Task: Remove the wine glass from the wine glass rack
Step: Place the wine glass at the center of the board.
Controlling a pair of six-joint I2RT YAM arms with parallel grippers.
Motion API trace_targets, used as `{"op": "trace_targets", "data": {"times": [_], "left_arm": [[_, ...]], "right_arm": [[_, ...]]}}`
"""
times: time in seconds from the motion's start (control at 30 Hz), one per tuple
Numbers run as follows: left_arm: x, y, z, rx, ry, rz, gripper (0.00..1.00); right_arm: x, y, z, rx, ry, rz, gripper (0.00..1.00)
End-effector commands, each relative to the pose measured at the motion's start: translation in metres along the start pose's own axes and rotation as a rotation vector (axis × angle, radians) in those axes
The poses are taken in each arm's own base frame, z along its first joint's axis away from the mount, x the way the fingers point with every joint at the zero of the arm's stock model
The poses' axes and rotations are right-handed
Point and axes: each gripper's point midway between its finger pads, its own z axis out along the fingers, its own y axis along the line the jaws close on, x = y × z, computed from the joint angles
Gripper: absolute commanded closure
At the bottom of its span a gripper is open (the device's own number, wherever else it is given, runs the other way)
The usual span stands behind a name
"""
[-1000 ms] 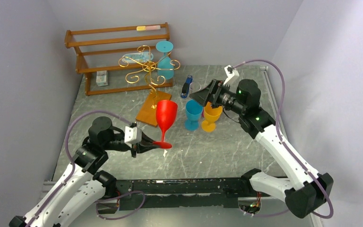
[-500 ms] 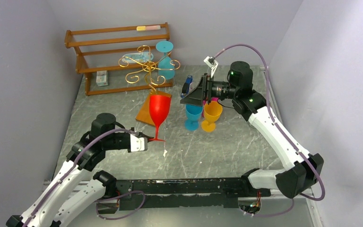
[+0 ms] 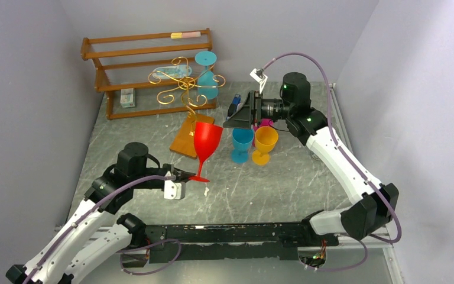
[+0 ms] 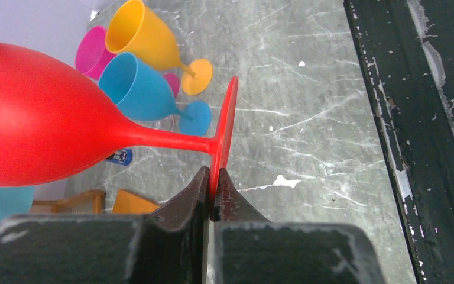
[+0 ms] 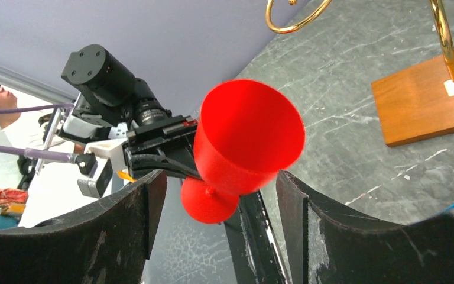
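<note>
A red wine glass (image 3: 206, 142) stands upright above the table in front of the gold wire rack (image 3: 184, 84) on its orange-brown base (image 3: 184, 139). My left gripper (image 3: 184, 176) is shut on the rim of the glass's red foot (image 4: 224, 127). The red bowl (image 4: 35, 118) fills the left of the left wrist view. My right gripper (image 3: 236, 118) is open and empty, held above the blue glass, to the right of the red glass. The red glass (image 5: 245, 139) shows between its fingers (image 5: 124, 219), farther off. A teal glass (image 3: 206, 74) hangs upside down at the rack.
Blue (image 3: 242, 144), yellow (image 3: 264, 143) and pink (image 3: 264, 123) glasses stand together right of centre. A larger brown slatted shelf rack (image 3: 148, 53) stands at the back left. A small blue object (image 3: 233, 109) lies behind the glasses. Purple walls close in on both sides.
My left gripper has kept hold of the red glass and turned it, staying in nearly the same place. My right arm has swung left and towards the back, its open gripper now nearer the red glass.
</note>
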Motion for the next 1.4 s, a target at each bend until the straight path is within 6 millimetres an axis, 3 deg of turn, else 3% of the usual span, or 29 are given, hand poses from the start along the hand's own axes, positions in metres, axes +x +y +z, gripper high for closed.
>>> {"op": "trace_targets", "data": {"times": [0.0, 0.17, 0.3, 0.5, 0.6, 0.9, 1.13, 1.37], "left_arm": [[-0.017, -0.001, 0.009, 0.054, -0.073, 0.071, 0.95], [-0.018, -0.002, 0.016, 0.077, -0.059, 0.075, 0.95], [-0.015, -0.005, 0.019, 0.1, -0.035, 0.074, 0.95], [-0.021, 0.004, 0.018, 0.051, -0.044, 0.081, 0.95], [-0.02, 0.003, 0.018, 0.059, -0.035, 0.078, 0.95], [-0.012, 0.003, 0.019, 0.075, 0.01, 0.073, 0.95], [-0.008, 0.002, 0.02, 0.09, 0.031, 0.064, 0.95], [-0.023, 0.002, 0.023, 0.106, -0.036, 0.046, 0.95]], "right_arm": [[-0.005, 0.001, 0.005, -0.022, 0.043, 0.031, 0.29], [-0.004, 0.009, 0.017, -0.05, 0.104, -0.004, 0.34], [0.018, 0.021, 0.03, -0.119, 0.226, -0.008, 0.39], [0.04, 0.022, 0.037, -0.09, 0.318, -0.022, 0.43], [0.043, 0.023, 0.036, -0.098, 0.321, -0.015, 0.48], [0.048, 0.053, 0.029, -0.27, 0.344, 0.002, 0.7], [0.05, 0.048, 0.029, -0.241, 0.338, 0.006, 0.87], [0.052, 0.044, 0.032, -0.234, 0.332, 0.012, 0.96]]}}
